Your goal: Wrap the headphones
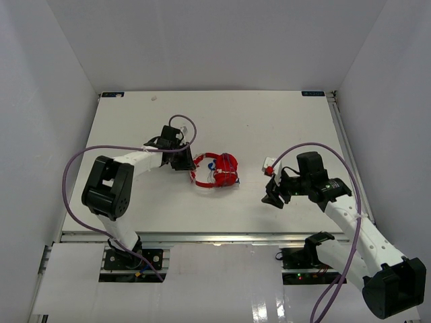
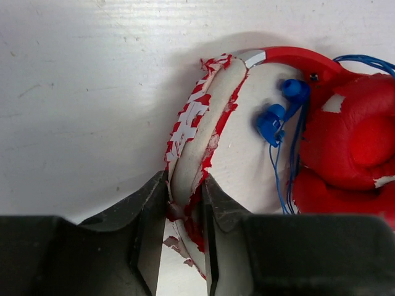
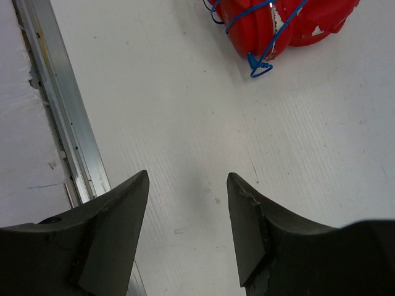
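The red headphones [image 1: 219, 171] lie near the middle of the table, earcups folded together, with the thin blue cord [image 2: 285, 172] wound around them and the blue plug [image 2: 271, 122] by the earcups. My left gripper [image 2: 184, 191] is around the worn headband [image 2: 200, 117], which has peeling red skin over white padding. In the top view the left gripper [image 1: 186, 161] sits at the headband's left end. My right gripper [image 1: 274, 198] is open and empty, to the right of the headphones. In the right wrist view the earcups [image 3: 278, 21] with cord loops lie beyond the open gripper [image 3: 188, 185].
A small white and red part sits on my right gripper. A metal rail [image 3: 58, 105] runs along the table's near edge. White walls enclose the table on three sides.
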### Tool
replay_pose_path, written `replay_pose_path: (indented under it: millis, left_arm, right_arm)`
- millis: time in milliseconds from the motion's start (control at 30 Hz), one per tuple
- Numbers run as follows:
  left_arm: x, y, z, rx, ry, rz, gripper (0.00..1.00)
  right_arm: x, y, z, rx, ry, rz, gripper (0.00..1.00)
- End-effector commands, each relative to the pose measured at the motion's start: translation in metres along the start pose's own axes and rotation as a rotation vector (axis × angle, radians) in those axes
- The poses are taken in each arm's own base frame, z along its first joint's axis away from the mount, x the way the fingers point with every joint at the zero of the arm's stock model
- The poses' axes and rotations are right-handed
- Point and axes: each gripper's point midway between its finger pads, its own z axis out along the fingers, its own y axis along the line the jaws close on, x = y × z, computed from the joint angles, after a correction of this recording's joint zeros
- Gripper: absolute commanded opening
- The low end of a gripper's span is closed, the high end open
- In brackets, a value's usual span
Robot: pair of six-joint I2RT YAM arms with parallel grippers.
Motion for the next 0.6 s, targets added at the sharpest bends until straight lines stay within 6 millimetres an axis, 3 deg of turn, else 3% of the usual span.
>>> replay_pose_path:
  millis: [0,133,233,300,500,533,567]
  left_arm:
    - [-0.015,-0.022,-0.024,0.091,-0.081,0.034,0.41]
    - [-0.019,-0.032,-0.043,0.134,-0.119,0.050,0.56]
    - [-0.023,-0.044,-0.066,0.182,-0.167,0.081,0.77]
    - [-0.024,-0.052,-0.085,0.217,-0.210,0.104,0.86]
    - [-0.008,-0.057,-0.131,0.261,-0.299,0.156,0.93]
    - [-0.003,-0.055,-0.135,0.260,-0.299,0.157,0.93]
    - [-0.001,-0.058,-0.151,0.277,-0.337,0.168,0.94]
  right_arm:
    - [-0.010,-0.003,-0.003,0.009,-0.043,0.000,0.61]
    - [-0.015,-0.006,-0.008,0.026,-0.050,0.014,0.62]
    - [-0.020,-0.012,-0.012,0.050,-0.055,0.045,0.77]
    - [-0.023,-0.020,-0.015,0.084,-0.052,0.070,0.83]
    - [-0.039,-0.056,-0.036,0.253,-0.047,0.152,0.99]
    - [-0.040,-0.062,-0.039,0.285,-0.045,0.159,0.98]
    - [-0.042,-0.068,-0.043,0.320,-0.047,0.188,0.95]
